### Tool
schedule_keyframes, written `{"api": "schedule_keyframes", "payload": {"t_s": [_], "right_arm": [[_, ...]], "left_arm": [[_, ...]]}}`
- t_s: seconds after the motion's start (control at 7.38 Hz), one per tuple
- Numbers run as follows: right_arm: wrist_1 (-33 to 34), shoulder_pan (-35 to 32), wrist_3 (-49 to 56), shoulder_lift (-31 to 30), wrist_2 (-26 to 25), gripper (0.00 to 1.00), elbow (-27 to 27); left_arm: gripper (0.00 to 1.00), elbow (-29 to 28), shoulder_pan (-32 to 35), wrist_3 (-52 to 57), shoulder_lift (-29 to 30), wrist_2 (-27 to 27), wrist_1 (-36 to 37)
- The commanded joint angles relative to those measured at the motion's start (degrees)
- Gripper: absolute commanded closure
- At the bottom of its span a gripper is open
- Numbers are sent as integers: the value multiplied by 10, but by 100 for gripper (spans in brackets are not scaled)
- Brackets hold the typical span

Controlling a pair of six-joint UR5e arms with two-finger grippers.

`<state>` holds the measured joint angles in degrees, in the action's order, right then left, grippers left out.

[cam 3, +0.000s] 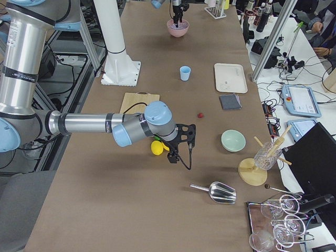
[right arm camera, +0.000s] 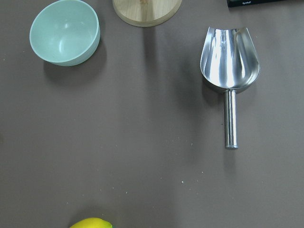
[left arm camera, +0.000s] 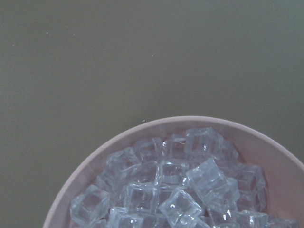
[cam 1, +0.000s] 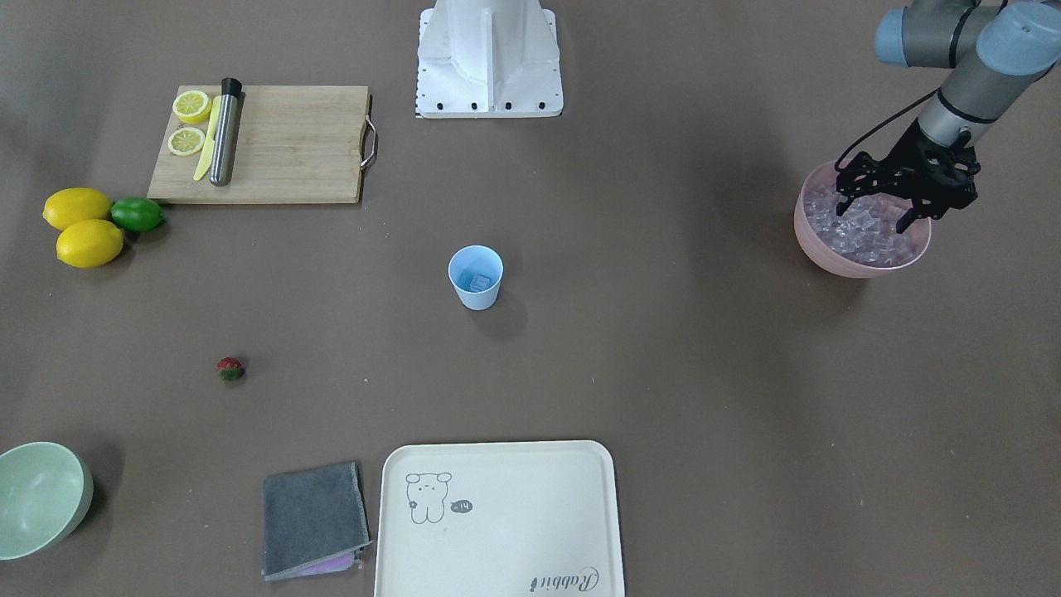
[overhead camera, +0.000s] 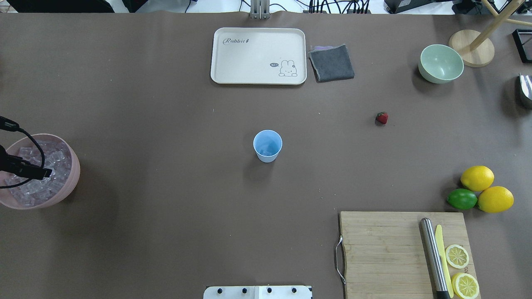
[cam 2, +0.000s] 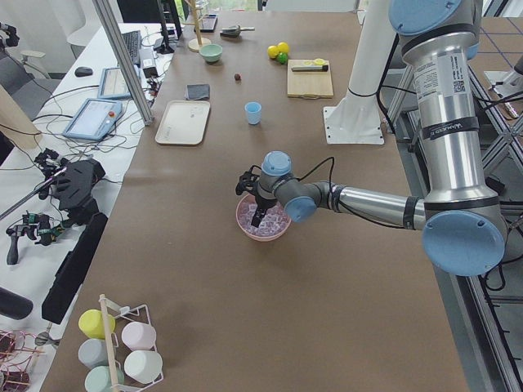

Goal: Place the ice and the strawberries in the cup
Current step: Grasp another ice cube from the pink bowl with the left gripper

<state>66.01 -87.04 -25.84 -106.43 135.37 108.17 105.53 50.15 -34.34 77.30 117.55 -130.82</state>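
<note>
The light blue cup [cam 1: 476,278] stands upright at the table's middle, with at least one ice cube inside; it also shows in the overhead view [overhead camera: 267,145]. The ice [cam 1: 870,232] fills a pink bowl [cam 1: 854,264] at the robot's far left. My left gripper [cam 1: 874,217] is open, fingers spread, just over the ice in the bowl. The left wrist view shows ice cubes [left arm camera: 180,185] close below. The strawberry [cam 1: 230,369] lies alone on the table. My right gripper [cam 3: 181,144] hovers above the lemons; it is open.
A cream tray [cam 1: 497,518] and grey cloth [cam 1: 313,518] lie at the operators' side. A pale green bowl [cam 1: 37,497], two lemons [cam 1: 83,228], a lime [cam 1: 137,214] and a cutting board [cam 1: 282,145] are on the robot's right. A metal scoop [right arm camera: 229,66] lies beyond them.
</note>
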Motion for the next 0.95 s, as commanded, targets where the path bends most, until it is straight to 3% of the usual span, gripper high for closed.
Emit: {"api": "schedule_keyframes", "payload": {"t_s": [0.0, 0.27, 0.41, 0.81], "right_arm": [[0, 0, 0, 0, 0, 0, -1], [0, 0, 0, 0, -1, 0, -2], [0, 0, 0, 0, -1, 0, -2], [0, 1, 0, 1, -1, 0, -2]], "left_arm": [[2, -2, -4, -2, 0, 0, -1], [15, -2, -8, -2, 0, 0, -2], [31, -2, -9, -2, 0, 0, -2], [33, -3, -11, -1, 0, 0, -2]]}}
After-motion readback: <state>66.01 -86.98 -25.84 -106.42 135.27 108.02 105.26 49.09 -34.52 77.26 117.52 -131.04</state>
